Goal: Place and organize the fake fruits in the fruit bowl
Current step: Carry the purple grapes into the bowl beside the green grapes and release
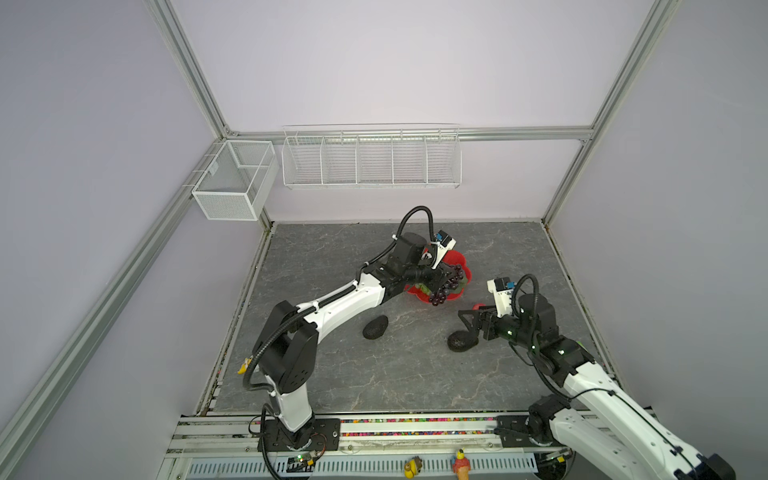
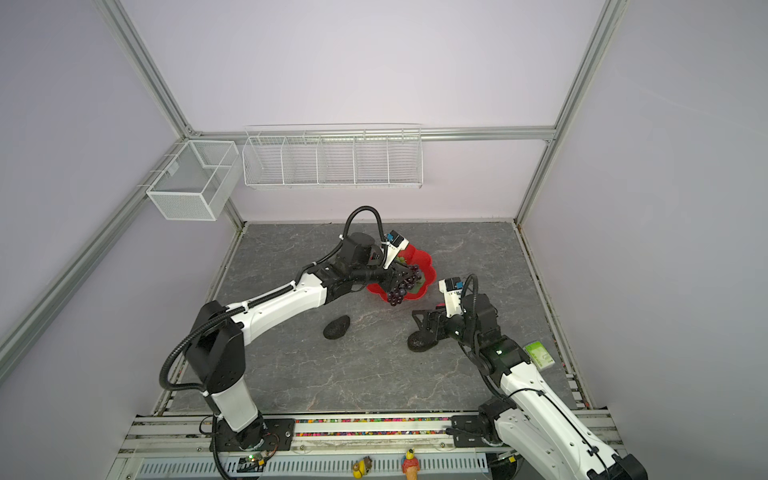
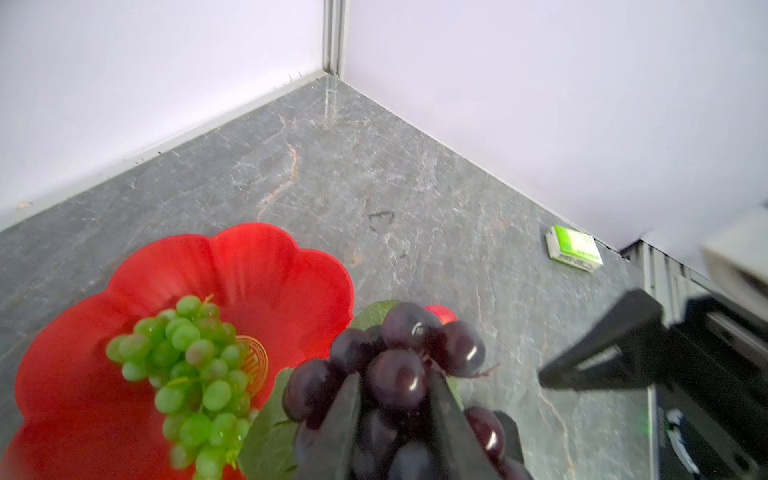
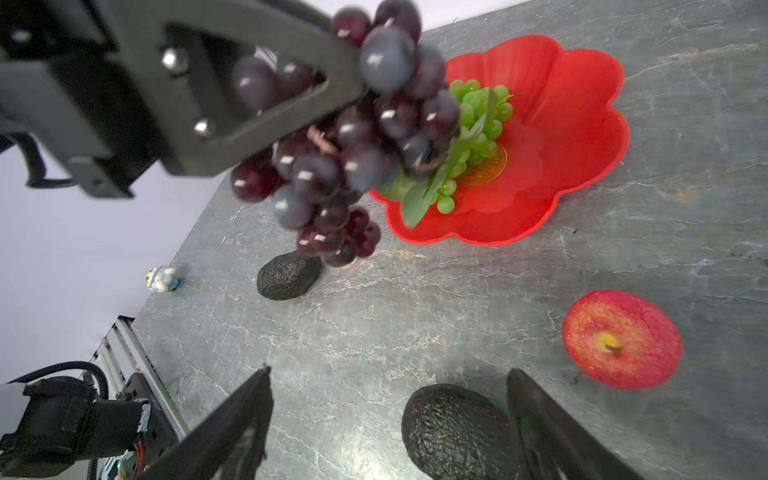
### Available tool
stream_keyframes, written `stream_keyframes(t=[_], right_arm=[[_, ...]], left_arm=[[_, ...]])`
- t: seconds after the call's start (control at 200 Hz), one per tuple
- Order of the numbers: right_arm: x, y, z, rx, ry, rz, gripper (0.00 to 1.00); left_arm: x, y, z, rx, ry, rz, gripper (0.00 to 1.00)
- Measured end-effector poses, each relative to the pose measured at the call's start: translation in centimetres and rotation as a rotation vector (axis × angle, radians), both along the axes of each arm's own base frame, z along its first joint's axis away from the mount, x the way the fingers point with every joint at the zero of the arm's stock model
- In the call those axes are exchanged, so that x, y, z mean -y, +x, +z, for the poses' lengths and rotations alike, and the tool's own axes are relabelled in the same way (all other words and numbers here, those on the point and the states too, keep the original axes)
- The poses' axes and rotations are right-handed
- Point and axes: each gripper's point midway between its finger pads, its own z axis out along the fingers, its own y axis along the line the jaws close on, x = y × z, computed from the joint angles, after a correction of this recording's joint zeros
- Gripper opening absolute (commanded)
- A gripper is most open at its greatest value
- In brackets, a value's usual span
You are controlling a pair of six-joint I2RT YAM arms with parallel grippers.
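Hanging over the near rim of the scalloped glossy red fruit bowl, toward the tabletop's far edge: dark purple grape bunch, clamped in left gripper. Green grape bunch inside bowl. Right gripper jaws wide apart, held well above blackish pebbly avocado nearby.

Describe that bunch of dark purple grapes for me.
The dark purple grape bunch is a cluster of glossy, plastic-looking round berries on a brownish stem, with green leaves. The left arm's black fingers pinch it, so it hangs in the air at the rim of the red scalloped plastic bowl; it is not set down.
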Motion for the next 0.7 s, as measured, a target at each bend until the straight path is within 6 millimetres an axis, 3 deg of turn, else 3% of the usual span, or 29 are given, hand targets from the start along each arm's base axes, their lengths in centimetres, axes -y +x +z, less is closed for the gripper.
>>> stream_keyframes(t=[0.135,0.32,0.52,0.7], right_arm=[[1.0,0.2,0.3,0.004,0.000,-0.035,0.89],[2.9,2.2,1.4,-0.030,0.000,-0.112,0.89],[3.5,3.3,1.3,-0.059,0.012,-0.122,0.89],[3.5,3.4,1.0,-0.075,0.019,-0.118,0.89]], left_arm=[[2.5,4.0,-1.6,0.002,0.029,0.056,0.27],[4.0,7.8,-6.9,-0.031,0.112,0.134,0.28],[3.9,9.3,-11.4,-0.065,0.196,0.180,0.31],[4.0,9.8,-12.2,-0.060,0.213,0.190,0.40]])
